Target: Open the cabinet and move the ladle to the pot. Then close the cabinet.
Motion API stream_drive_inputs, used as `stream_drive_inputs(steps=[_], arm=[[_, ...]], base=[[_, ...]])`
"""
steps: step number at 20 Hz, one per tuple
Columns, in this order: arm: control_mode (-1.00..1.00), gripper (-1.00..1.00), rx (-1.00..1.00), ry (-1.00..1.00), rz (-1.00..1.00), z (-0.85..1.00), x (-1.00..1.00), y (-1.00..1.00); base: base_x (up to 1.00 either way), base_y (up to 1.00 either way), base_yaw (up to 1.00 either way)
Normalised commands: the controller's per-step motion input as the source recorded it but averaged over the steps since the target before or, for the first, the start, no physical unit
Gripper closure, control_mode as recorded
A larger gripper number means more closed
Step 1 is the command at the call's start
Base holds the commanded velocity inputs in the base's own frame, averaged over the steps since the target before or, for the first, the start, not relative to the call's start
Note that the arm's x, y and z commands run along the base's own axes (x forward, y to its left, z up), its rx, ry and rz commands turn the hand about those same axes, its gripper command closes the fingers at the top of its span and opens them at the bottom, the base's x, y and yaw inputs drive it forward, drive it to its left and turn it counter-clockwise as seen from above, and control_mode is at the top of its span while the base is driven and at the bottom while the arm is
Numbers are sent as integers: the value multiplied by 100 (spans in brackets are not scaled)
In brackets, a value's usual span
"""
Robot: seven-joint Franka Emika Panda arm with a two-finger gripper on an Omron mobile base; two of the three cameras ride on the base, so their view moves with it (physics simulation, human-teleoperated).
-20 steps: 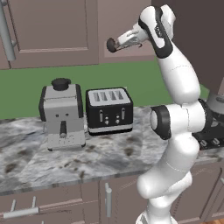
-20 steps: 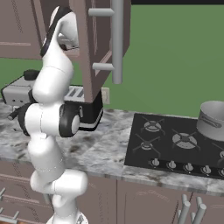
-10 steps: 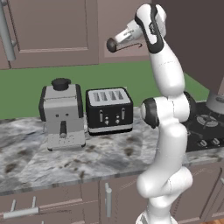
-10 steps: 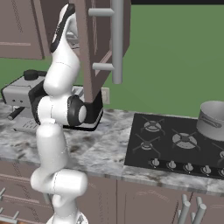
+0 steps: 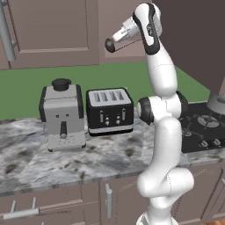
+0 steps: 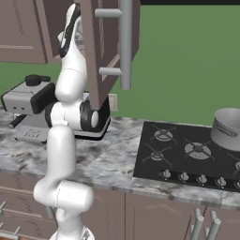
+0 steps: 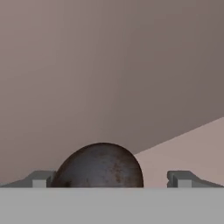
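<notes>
Swinging in from the right, the arm's elbow now stands almost straight above its base, while the gripper (image 5: pixel 110 45) has drifted only a little to the left at about the same height. It hangs high over the counter (image 5: pixel 52 158), above the toaster (image 5: pixel 110 110), beside the open wall cabinet door.

The cabinet (image 6: pixel 110 51) is open: in the right base view its door stands out edge-on toward the camera, with the bar handle (image 6: pixel 125 42) facing forward and the arm's upper part just behind it.

In the hand view the two finger tips stand apart, with a dark rounded dome (image 7: pixel 100 166) between them. The dome is close against one tip and clear of the other. I cannot tell whether the gripper is pinching it. It may be the ladle's bowl, as a thin dark handle runs from it back under the gripper. Beyond it lies plain mauve panel.

The pot (image 6: pixel 228 127) sits at the back right of the stove (image 6: pixel 187 152), well apart from the gripper and on the far side of the open door.

If the dome is the ladle, the door is dealt with and the carry to the pot comes next, which means passing round the open door. Closing the cabinet is not yet done.
</notes>
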Motion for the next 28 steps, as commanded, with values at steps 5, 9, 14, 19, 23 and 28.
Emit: stream_drive_inputs(steps=[5,9,14,19,23,28], arm=[[-100,100,0,0,4,-11,2,34],[-100,100,0,0,1,-3,1,13],[-100,100,0,-1,0,0,-30,0],[-100,100,-2,-7,0,0,-70,0],[-100,100,-5,-12,0,0,-94,0],[-100,100,-6,-17,-3,0,-100,0]], base=[[0,0,0],[0,0,0],[0,0,0],[0,0,0],[0,0,0],[0,0,0]])
